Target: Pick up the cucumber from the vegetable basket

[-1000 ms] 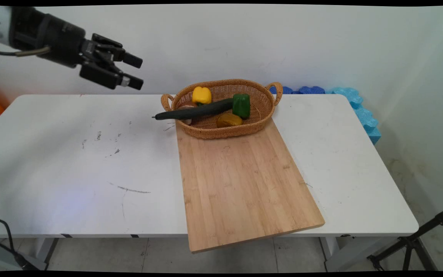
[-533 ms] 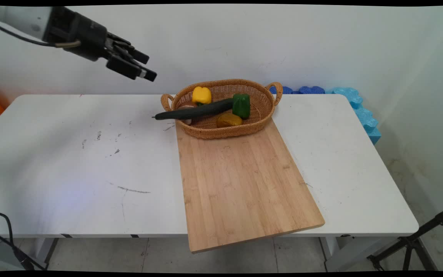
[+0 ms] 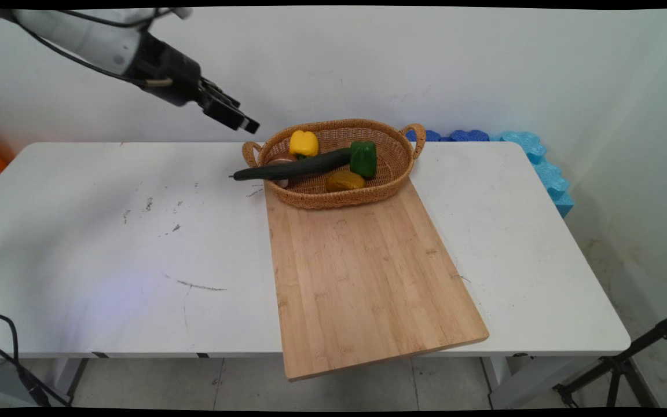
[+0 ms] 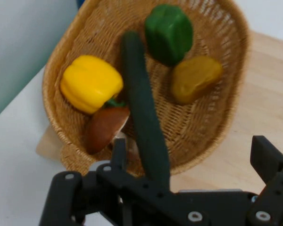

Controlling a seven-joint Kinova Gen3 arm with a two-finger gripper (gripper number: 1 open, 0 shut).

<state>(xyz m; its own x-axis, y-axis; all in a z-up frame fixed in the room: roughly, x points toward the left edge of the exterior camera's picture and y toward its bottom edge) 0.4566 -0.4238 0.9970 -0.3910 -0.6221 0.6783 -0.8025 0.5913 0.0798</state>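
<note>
Just below and ahead of your end effector (image 3: 249,124), the wicker basket (image 3: 394,176) is sitting on the surface (image 3: 107,243), its near rim resting on the far end of a wooden board (image 3: 362,272). Your end effector is hanging in the air with its fingers (image 4: 266,157) spread wide, gripping nothing. Directly under it, a long dark cucumber (image 4: 144,113) is lying across the basket, one end poking out over the rim towards you. Beside the cucumber you are seeing a yellow pepper (image 4: 89,82), a brown mushroom (image 4: 104,127), a green pepper (image 4: 169,33) and a potato (image 4: 195,77).
</note>
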